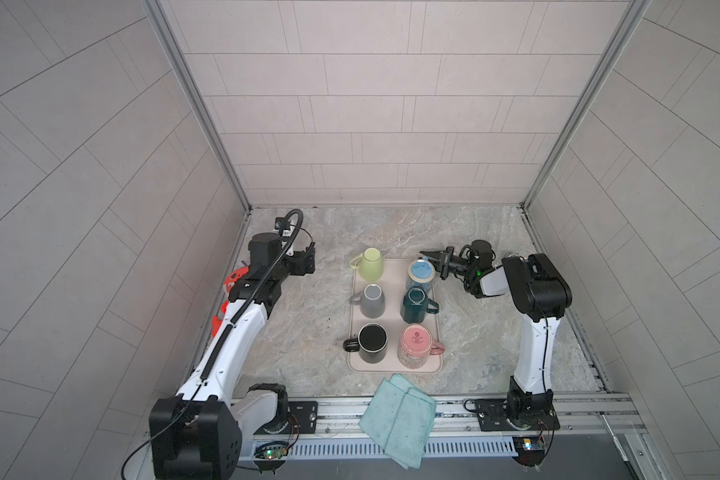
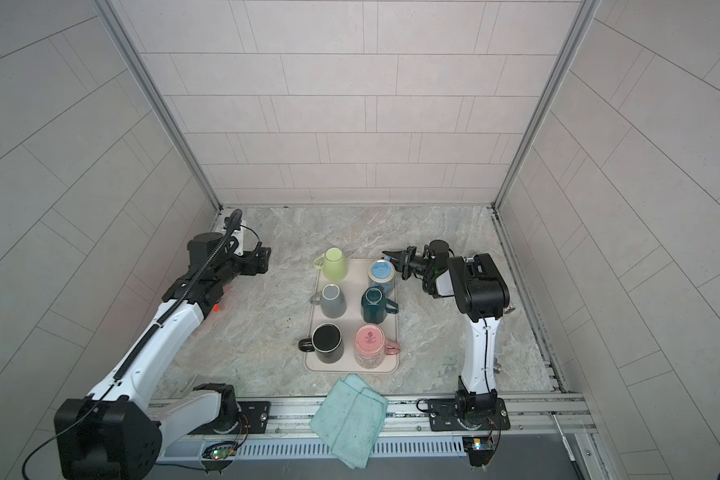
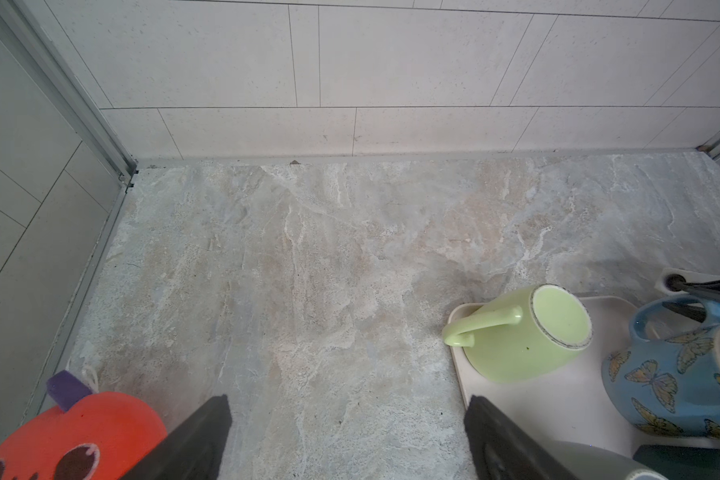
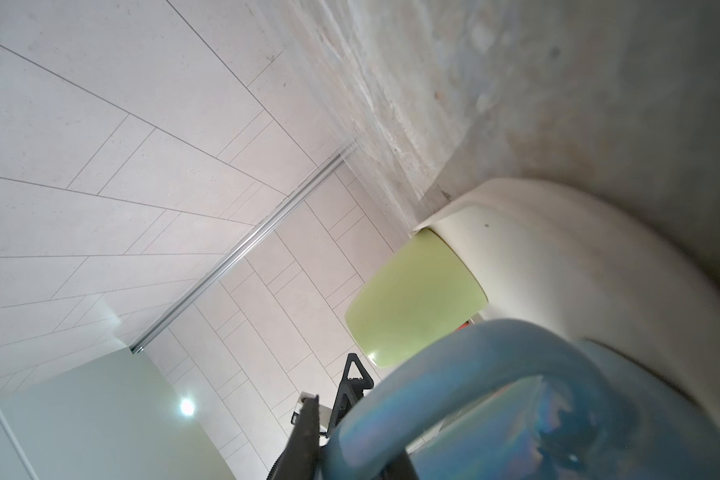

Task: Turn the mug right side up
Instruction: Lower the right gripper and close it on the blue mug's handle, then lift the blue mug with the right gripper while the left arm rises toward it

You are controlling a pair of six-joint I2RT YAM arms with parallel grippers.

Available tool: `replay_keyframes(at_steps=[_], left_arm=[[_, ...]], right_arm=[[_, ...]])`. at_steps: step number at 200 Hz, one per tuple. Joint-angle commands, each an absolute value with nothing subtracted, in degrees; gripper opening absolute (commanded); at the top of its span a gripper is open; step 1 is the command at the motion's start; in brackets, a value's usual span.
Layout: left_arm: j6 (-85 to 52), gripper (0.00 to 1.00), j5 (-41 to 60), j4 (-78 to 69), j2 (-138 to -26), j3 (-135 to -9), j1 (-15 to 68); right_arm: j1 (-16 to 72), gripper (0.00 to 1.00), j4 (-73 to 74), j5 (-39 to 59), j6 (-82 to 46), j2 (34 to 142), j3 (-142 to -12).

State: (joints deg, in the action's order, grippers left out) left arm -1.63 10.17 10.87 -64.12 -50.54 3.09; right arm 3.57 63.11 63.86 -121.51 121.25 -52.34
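The blue mug [image 1: 420, 274] stands upside down in the tray [image 1: 393, 318], in the corner at 1 o'clock. Its handle [image 4: 454, 374] points toward 12 o'clock. The right gripper [image 1: 424, 253] reaches in from 3 o'clock, and its jaws are closed on this handle. In the right wrist view one finger [image 4: 304, 432] lies outside the loop and the other seems to be inside it. The left gripper [image 3: 346, 405] is well apart at 9 o'clock, with jaws wide open and nothing between them.

The mug looks like glazed ceramic, so it is probably stiff, rather heavy, smooth and easy to chip. The handle is a good place to hold it, because the body is too wide and slippery. But a mug held there may swing or slip round during the turn. The green mug [image 1: 371, 264] at 9 o'clock and the teal mug [image 1: 415, 305] at 6 o'clock stand near, so it is better to lift first and turn after.
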Motion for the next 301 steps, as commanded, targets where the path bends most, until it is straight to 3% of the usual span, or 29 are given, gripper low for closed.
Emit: replay_keyframes(at_steps=[1, 214, 247, 301], left_arm=[[-1.4, 0.94, 9.6, 11.1, -63.7, -52.0, 3.4], [-1.8, 0.94, 9.9, 10.7, -63.3, -52.0, 3.6], [-2.2, 0.94, 9.9, 10.1, -63.1, -52.1, 3.6], [-3.5, 0.94, 10.0, 9.8, -63.0, -54.4, 3.6]], right_arm=[[3.7, 0.0, 69.1, 59.7, -129.8, 122.8, -53.9], [7.2, 0.0, 65.9, 63.5, -119.2, 118.7, -61.7], [7.3, 0.0, 53.7, 64.6, -108.5, 114.8, -64.4], [7.3, 0.0, 16.8, 65.0, -79.3, 110.6, -75.7]])
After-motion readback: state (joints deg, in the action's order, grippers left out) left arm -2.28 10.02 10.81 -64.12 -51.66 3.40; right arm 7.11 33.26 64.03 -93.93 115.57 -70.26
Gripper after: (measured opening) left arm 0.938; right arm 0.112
